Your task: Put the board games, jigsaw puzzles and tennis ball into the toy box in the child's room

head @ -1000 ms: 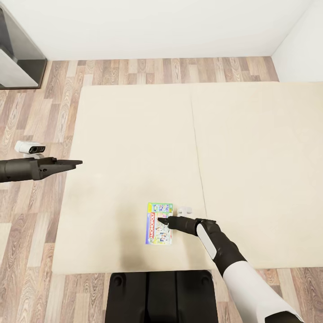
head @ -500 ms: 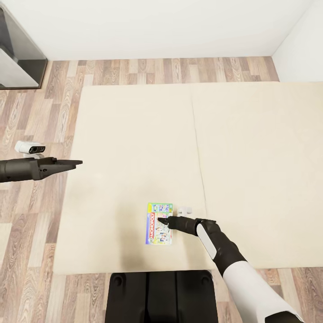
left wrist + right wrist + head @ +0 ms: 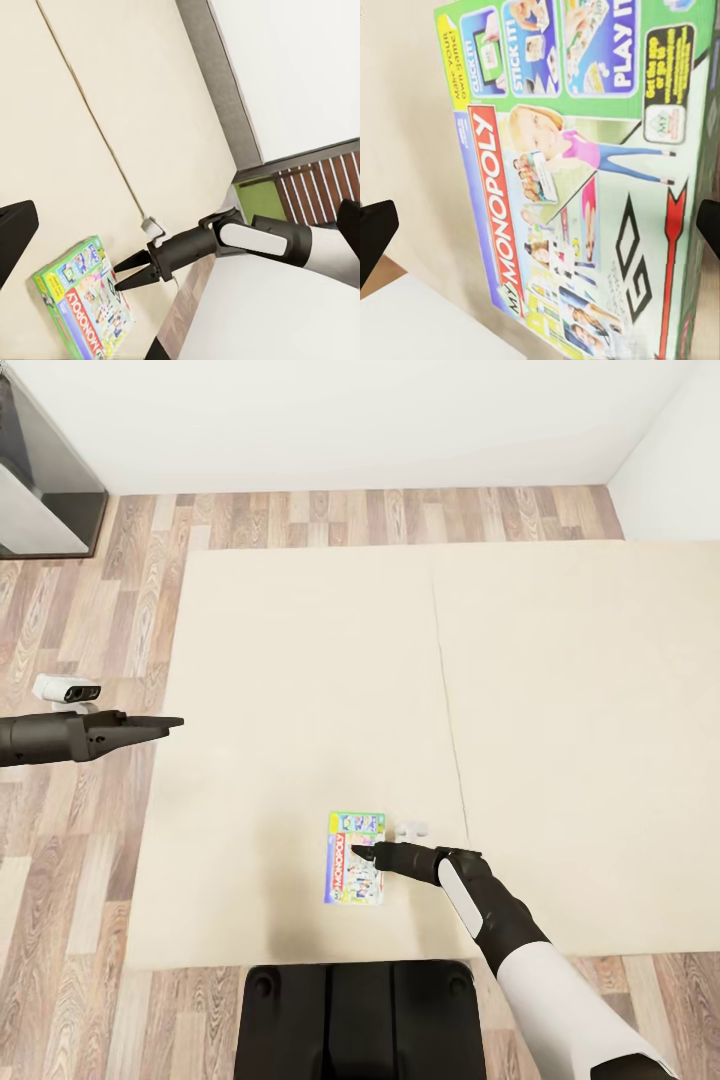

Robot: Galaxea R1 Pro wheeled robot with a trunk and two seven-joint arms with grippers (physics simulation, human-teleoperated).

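Head view: I'm holding the Monopoly box in my right gripper [image 3: 362, 851], above the bed at lower centre; my whole body has shifted, and the box with it.

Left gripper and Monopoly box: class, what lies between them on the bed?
In the head view, only bare beige mattress lies between the left gripper and the Monopoly box; nothing else sits on that stretch.

White wall [image 3: 350, 420], wood-plank floor [image 3: 90, 620], dark cabinet [image 3: 40, 490] in corner.
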